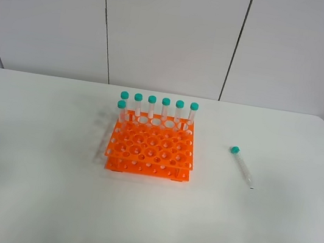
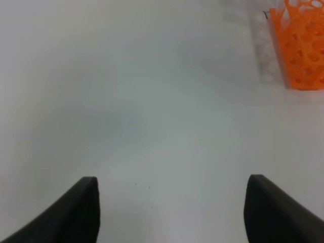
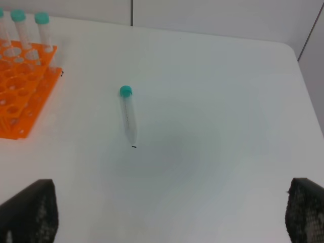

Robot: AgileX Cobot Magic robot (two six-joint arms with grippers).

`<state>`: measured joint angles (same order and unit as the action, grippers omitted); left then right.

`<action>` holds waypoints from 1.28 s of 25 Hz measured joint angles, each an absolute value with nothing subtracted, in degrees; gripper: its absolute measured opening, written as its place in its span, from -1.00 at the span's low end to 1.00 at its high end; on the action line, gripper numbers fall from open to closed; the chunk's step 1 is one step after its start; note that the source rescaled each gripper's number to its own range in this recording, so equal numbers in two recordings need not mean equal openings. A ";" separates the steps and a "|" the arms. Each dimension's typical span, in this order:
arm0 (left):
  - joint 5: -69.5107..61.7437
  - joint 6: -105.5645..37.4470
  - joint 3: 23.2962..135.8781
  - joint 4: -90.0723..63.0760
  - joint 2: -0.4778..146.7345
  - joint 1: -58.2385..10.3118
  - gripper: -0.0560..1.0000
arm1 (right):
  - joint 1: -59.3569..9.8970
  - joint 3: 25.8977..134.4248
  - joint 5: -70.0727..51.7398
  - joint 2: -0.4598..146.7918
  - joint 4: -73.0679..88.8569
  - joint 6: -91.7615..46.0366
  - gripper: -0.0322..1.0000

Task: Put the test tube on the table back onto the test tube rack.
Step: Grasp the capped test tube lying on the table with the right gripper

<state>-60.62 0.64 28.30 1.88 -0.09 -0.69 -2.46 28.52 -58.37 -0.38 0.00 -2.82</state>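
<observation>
Nearest the wrist cameras are the grippers themselves. The left gripper (image 2: pixel 172 178) has its dark fingers (image 2: pixel 76 212) spread wide with nothing between them, only bare white worktop (image 2: pixel 152 101) under them, and one corner of the test tube rack (image 2: pixel 301 45) farther off. The right gripper (image 3: pixel 172 181) is just as wide open and just as empty, and the test tube (image 3: pixel 128 117) lies on the worktop ahead of it, clear of both fingers (image 3: pixel 30 212).

In the exterior high view (neither arm shows there), the front of the worktop (image 1: pixel 28 187) is plain and white. Farther in, the test tube (image 1: pixel 243 167) lies flat on its side, well apart from the rack and at about 3 o'clock from it. Its pointed tip aims toward 5 o'clock, nearer the camera, and its teal cap toward 11 o'clock.

The orange test tube rack (image 1: pixel 150 150) sits near the middle of the worktop, its two tiers of round holes mostly unfilled. Seven capped tubes (image 1: pixel 164 111) stand upright in it. Six fill the far row at 12 o'clock. The seventh stands one row nearer, in the left-hand column at about 10 o'clock.

Beyond the worktop's far edge rise pale wall panels (image 1: pixel 170 30) split by dark seams.
</observation>
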 joint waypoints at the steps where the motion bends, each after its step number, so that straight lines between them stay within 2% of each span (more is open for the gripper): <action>1: -60.62 0.64 28.30 1.88 -0.09 -0.69 0.71 | -2.46 28.52 -58.37 -0.38 0.00 -2.82 1.00; 7: -60.62 0.64 28.30 1.88 -0.09 -0.69 0.71 | -2.46 28.52 -58.37 -0.28 0.00 -2.78 1.00; 11: -60.62 0.64 28.30 1.88 -0.09 -0.69 0.71 | -2.46 32.27 -57.13 7.03 0.00 -2.76 1.00; 27: -60.62 0.64 28.30 1.88 -0.09 -0.69 0.71 | -2.46 56.44 -49.32 75.64 0.00 -6.25 0.99; 32: -60.62 0.64 28.30 1.88 -0.09 -0.69 0.71 | -2.46 65.44 -49.20 91.82 0.00 -7.56 0.98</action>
